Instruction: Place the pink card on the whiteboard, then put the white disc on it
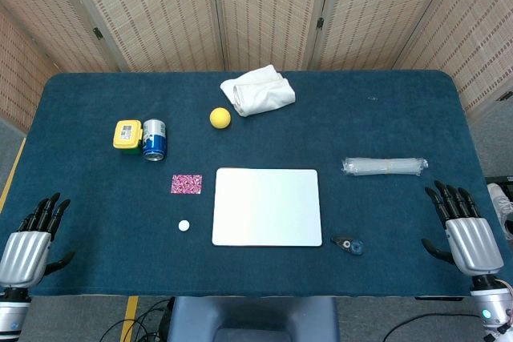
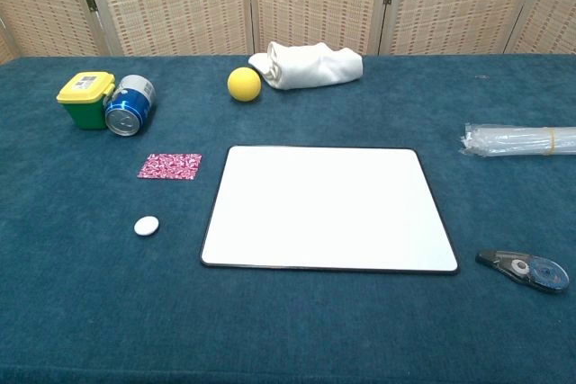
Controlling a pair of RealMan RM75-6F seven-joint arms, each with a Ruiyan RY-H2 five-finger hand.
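Observation:
The pink patterned card (image 1: 187, 184) (image 2: 170, 166) lies flat on the blue cloth just left of the whiteboard (image 1: 267, 207) (image 2: 328, 208). A small white disc (image 1: 183, 226) (image 2: 147, 226) sits in front of the card, also left of the board. The board's surface is bare. My left hand (image 1: 32, 243) hovers at the table's front left corner, fingers spread and holding nothing. At the front right my right hand (image 1: 465, 226) hovers the same way, empty. Neither hand shows in the chest view.
A yellow-lidded green box (image 1: 127, 134) (image 2: 86, 99) and a blue can (image 1: 154, 139) (image 2: 130, 105) on its side lie back left. A yellow ball (image 1: 220, 118) (image 2: 244, 84) and white cloth (image 1: 257, 90) (image 2: 307, 65) sit behind the board. A clear plastic roll (image 1: 382, 166) (image 2: 520, 139) and tape dispenser (image 1: 349, 244) (image 2: 525, 269) lie right.

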